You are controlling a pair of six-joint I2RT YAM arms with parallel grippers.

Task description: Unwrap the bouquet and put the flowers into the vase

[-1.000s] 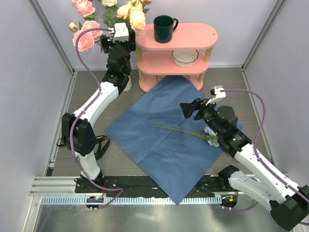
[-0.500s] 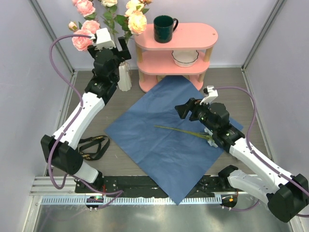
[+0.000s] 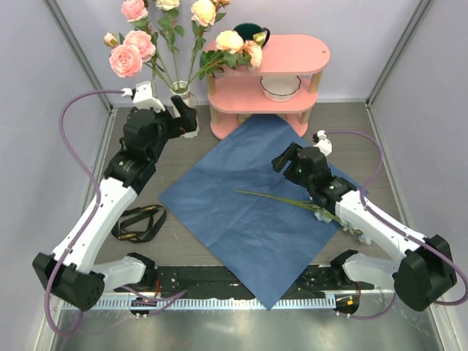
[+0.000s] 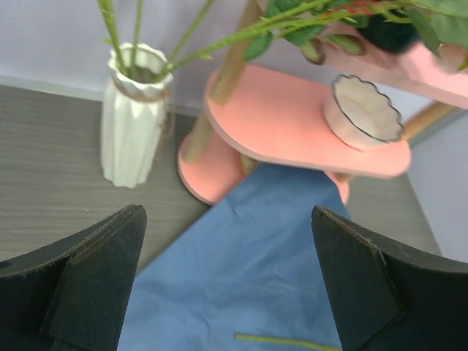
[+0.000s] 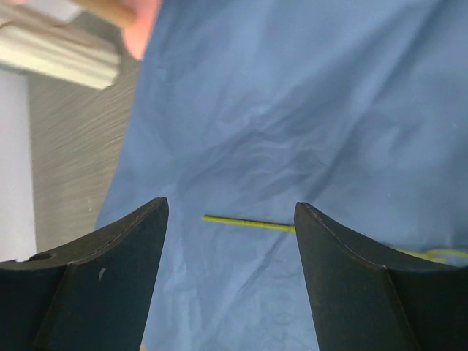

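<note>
Left gripper (image 4: 228,219) gapes wide and empty just beside the vase (image 4: 135,121), which stands left of the shelf (image 3: 292,55) with several flowers (image 3: 139,44) in it. Right gripper (image 5: 230,219) is spread too, holding nothing, over the paper (image 3: 241,227), where one stem (image 3: 281,199) lies flat.

**Our Two Arms**

Our left arm (image 3: 102,208) and right arm (image 3: 365,216) had white shells between black joints. We trailed a lilac cable (image 3: 353,132) from each wrist, beside a white camera block (image 3: 142,93). Our fingers (image 4: 95,285) were matte-black wedges.
</note>
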